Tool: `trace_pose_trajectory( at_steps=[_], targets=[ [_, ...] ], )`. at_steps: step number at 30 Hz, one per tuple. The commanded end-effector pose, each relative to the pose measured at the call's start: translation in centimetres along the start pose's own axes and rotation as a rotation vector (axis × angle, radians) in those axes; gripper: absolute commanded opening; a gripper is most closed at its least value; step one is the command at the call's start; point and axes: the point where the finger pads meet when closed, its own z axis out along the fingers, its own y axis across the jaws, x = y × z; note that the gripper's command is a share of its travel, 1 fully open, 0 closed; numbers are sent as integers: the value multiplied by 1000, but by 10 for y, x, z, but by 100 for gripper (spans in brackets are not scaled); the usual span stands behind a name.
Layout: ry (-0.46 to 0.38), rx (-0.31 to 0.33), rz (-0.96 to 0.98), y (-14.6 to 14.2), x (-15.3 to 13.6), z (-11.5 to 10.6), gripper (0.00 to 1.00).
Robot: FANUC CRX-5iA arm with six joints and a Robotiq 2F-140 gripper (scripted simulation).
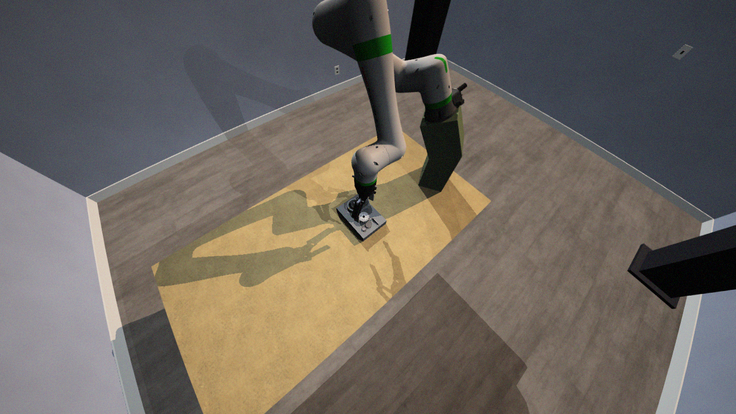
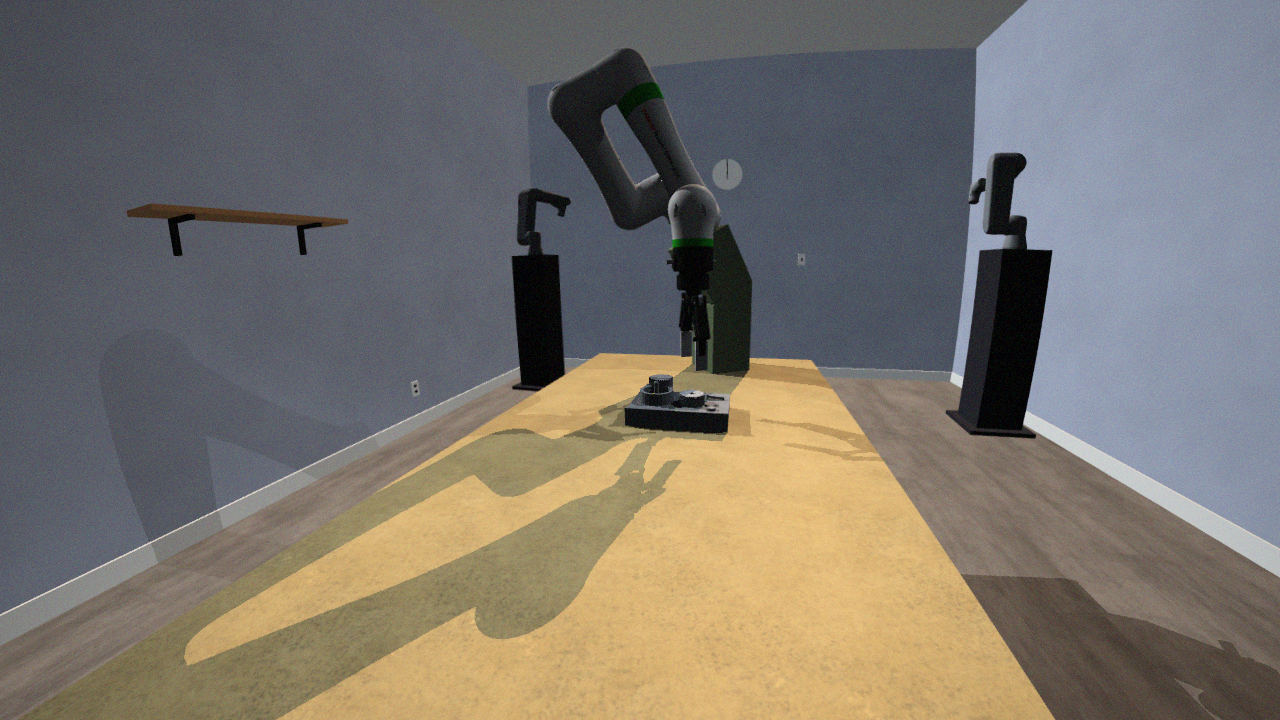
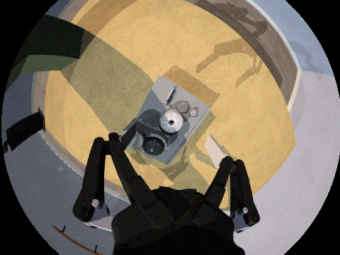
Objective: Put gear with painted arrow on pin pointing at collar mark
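Note:
A grey timing case (image 1: 361,223) lies on the yellow mat; it also shows in the exterior view (image 2: 677,411) and in the wrist view (image 3: 172,125). A light silver gear (image 3: 171,122) sits on the case, next to a larger dark gear (image 3: 152,144). Two small round parts (image 3: 187,110) lie beside them on the case. The arrow and the collar mark are too small to tell. My gripper (image 3: 172,134) hangs well above the case, fingers spread wide and empty. It shows above the case's far side in the exterior view (image 2: 695,333).
A dark green block (image 1: 441,149) stands on the mat behind the case. Black pedestals (image 2: 537,317) (image 2: 1000,340) stand by the far walls. A wooden shelf (image 2: 234,216) hangs on the left wall.

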Motion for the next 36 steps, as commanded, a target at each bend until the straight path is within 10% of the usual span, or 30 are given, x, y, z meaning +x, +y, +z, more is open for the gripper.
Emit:
trace_pose_trajectory(
  at_steps=[1, 36],
  targets=[
    [0, 0, 172, 0, 0, 0, 100],
    [-2, -2, 1850, 0, -1, 1, 100]
  ],
)
